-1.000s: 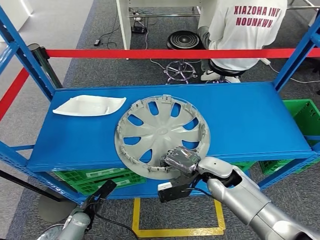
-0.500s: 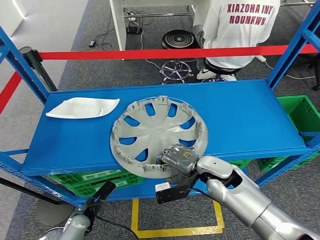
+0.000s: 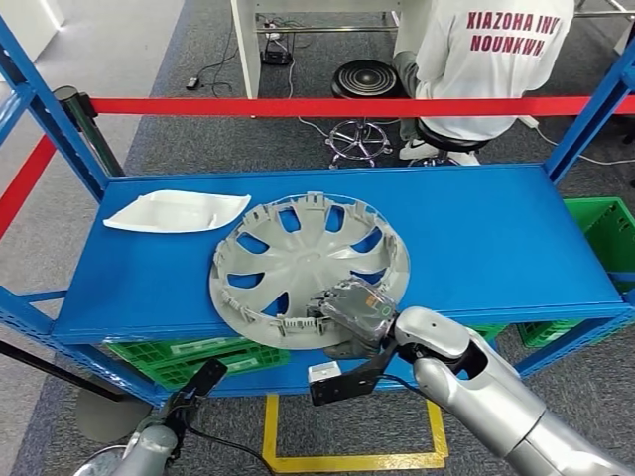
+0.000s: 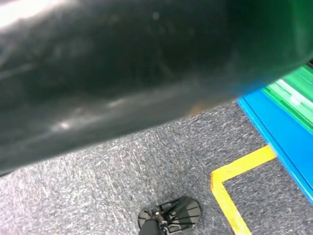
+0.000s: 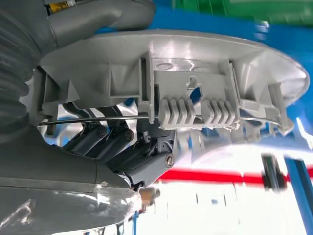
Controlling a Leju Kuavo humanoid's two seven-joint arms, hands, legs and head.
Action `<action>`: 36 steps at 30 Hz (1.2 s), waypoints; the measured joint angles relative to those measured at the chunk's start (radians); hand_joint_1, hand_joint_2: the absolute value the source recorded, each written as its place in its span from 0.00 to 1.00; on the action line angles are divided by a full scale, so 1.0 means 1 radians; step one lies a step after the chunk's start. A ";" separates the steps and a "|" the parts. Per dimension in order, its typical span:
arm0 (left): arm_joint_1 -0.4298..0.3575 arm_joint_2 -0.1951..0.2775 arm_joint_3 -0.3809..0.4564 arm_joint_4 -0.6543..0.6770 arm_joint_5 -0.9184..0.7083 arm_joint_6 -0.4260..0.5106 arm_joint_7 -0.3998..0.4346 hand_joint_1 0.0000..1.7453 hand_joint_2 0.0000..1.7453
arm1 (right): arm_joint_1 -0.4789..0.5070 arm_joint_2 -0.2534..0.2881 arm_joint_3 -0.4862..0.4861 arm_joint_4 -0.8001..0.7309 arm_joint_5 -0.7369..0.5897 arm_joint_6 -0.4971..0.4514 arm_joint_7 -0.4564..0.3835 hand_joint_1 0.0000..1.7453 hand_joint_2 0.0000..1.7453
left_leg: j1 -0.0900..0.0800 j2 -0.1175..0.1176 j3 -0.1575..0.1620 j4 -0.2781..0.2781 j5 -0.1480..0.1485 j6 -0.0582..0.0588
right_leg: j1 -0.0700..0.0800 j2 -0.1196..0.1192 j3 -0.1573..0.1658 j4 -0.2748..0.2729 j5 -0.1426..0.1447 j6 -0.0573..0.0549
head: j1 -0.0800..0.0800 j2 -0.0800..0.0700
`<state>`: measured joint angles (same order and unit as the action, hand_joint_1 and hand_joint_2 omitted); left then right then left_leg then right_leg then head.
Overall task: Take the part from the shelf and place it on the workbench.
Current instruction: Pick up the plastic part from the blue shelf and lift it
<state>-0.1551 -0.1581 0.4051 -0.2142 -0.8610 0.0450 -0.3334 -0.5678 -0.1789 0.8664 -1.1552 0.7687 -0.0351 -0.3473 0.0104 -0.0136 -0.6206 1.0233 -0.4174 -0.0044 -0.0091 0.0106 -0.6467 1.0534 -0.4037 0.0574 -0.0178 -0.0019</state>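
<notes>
Gripping the near rim, right hand (image 3: pixel 358 315) on grey spoked, clip-edged wheel cover (image 3: pixel 300 260).

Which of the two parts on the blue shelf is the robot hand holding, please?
The round grey hubcap, gripped at its near rim by the right robot hand. The flat white panel lies untouched at the shelf's left end, well away from the hand.

The right arm (image 3: pixel 486 397) is a smooth silver shell with rounded joints and a dark opening near the wrist. Its robot hand (image 3: pixel 358 315) is dark grey under a glossy cover with a small green mark; the right wrist view shows ribbed grey sleeving, black fingers (image 5: pixel 110 139) and round screws.
</notes>
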 joint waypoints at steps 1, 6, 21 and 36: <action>0.002 0.001 0.000 0.000 0.002 0.002 0.000 0.00 0.00 | 0.006 -0.002 -0.005 -0.020 0.003 -0.006 0.003 1.00 1.00 | -0.002 0.000 -0.002 0.000 0.001 -0.005 | 0.001 0.001 0.005 -0.009 -0.004 -0.004 | -0.001 0.000; 0.015 0.008 0.000 0.000 0.012 0.012 0.001 0.00 0.00 | 0.044 -0.012 -0.030 -0.128 0.034 -0.045 0.011 1.00 1.00 | 0.001 0.003 -0.039 0.081 -0.055 -0.026 | -0.003 0.002 0.007 -0.016 -0.002 -0.032 | -0.007 0.000; 0.041 0.023 0.005 0.000 0.029 0.033 -0.002 0.00 0.00 | 0.134 -0.037 -0.050 -0.319 0.144 -0.137 0.051 1.00 1.00 | 0.004 0.002 -0.003 -0.001 0.002 0.011 | 0.003 -0.001 -0.033 0.057 -0.050 0.003 | -0.004 0.000; 0.047 0.023 0.009 0.000 0.035 0.037 -0.007 0.00 0.00 | 0.153 -0.050 -0.048 -0.379 0.209 -0.166 0.076 1.00 1.00 | -0.001 0.001 -0.026 0.051 -0.037 -0.024 | 0.000 0.001 0.021 -0.019 -0.012 -0.033 | -0.008 0.000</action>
<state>-0.1082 -0.1348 0.4145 -0.2140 -0.8256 0.0819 -0.3402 -0.4150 -0.2286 0.8181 -1.5342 0.9776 -0.2011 -0.2710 0.0097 -0.0122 -0.6463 1.0746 -0.4544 -0.0282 -0.0090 0.0112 -0.6253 1.0349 -0.4160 0.0240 -0.0262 -0.0019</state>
